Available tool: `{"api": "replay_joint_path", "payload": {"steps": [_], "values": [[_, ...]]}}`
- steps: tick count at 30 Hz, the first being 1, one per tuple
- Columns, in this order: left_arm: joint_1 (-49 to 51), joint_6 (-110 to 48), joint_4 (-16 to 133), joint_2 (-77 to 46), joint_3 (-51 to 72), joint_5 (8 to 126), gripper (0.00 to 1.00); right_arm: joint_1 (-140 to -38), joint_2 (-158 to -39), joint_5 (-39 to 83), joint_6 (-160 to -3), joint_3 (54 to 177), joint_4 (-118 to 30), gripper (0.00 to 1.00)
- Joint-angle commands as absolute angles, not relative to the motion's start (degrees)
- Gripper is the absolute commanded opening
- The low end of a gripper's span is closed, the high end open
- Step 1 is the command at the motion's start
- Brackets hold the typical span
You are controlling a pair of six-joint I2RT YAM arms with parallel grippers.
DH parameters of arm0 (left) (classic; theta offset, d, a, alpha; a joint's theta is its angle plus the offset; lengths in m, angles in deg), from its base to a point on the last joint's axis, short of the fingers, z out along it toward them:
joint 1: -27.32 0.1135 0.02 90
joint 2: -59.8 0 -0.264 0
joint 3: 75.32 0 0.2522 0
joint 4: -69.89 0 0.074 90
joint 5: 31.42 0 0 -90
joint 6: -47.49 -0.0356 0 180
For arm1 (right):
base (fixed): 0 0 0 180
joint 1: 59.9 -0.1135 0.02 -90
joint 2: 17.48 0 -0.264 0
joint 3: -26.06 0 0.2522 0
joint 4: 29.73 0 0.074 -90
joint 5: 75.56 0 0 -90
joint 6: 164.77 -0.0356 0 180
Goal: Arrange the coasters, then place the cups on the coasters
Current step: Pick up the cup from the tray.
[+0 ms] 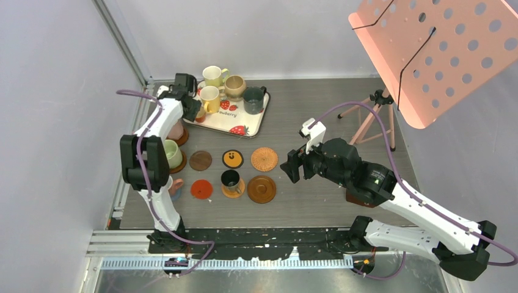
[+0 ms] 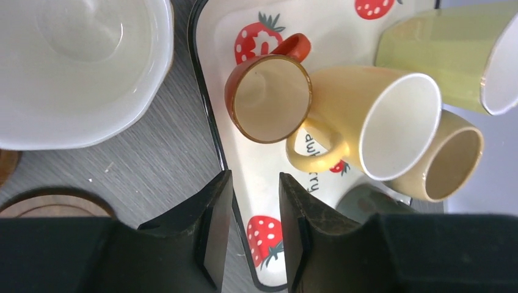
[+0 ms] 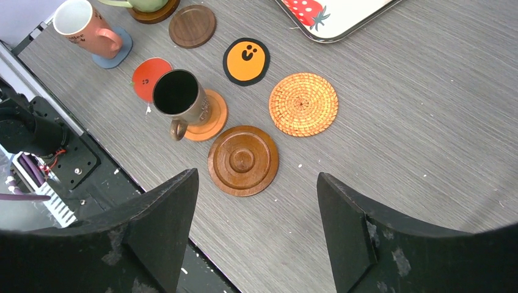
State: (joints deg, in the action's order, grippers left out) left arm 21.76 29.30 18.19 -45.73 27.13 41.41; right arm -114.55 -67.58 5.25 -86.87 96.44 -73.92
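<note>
Top view, tray: the strawberry tray (image 1: 259,119) sits at the far left of the desk (image 1: 317,110). It carries a lime cup (image 1: 213,74), a tan cup (image 1: 234,86), a yellow cup (image 1: 209,97) and a teal cup (image 1: 254,99).
Top view, left pincer: the left gripper (image 1: 193,110) hangs over the tray's left edge, beside the yellow cup.
Top view, left edge: a pink cup (image 1: 176,130) and a pale green cup (image 1: 172,152) each stand on a coaster.
Top view, far row: dark wood coaster (image 1: 200,160), black-and-orange coaster (image 1: 233,159) and wicker coaster (image 1: 264,159), all bare.
Top view, near row: a bare red coaster (image 1: 201,189), a black cup (image 1: 230,179) on an orange coaster (image 1: 235,193), and a bare ridged brown coaster (image 1: 261,189).
Top view, right pincer: the right gripper (image 1: 292,166) is just right of the wicker coaster.
Left wrist, pincer: the jaws are drawn close with a slim gap and clamp nothing. The tray's rim shows through the gap.
Left wrist, cups: an orange-brown cup (image 2: 269,101) stands on the tray just beyond the fingertips, against the yellow cup.
Right wrist, pincer: released, jaws wide and empty, above the ridged brown coaster.
Right wrist, near-left corner: a second pink cup (image 3: 82,24) stands on a blue coaster (image 3: 119,52).
</note>
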Motion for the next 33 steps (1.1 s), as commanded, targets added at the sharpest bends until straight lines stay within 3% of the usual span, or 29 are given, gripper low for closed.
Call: {"api": "replay_joint_path", "payload": {"steps": [1,33], "values": [[21.7,34.1,20.5,-48.9,28.3,39.8,0.36,-114.7,-66.3,3.5,-85.5,96.9,-72.5,0.78],[22.7,33.3,22.3,-56.4,30.5,38.7,0.38,-114.7,-66.8,2.1,-84.9,97.2,-72.3,0.80]]}}
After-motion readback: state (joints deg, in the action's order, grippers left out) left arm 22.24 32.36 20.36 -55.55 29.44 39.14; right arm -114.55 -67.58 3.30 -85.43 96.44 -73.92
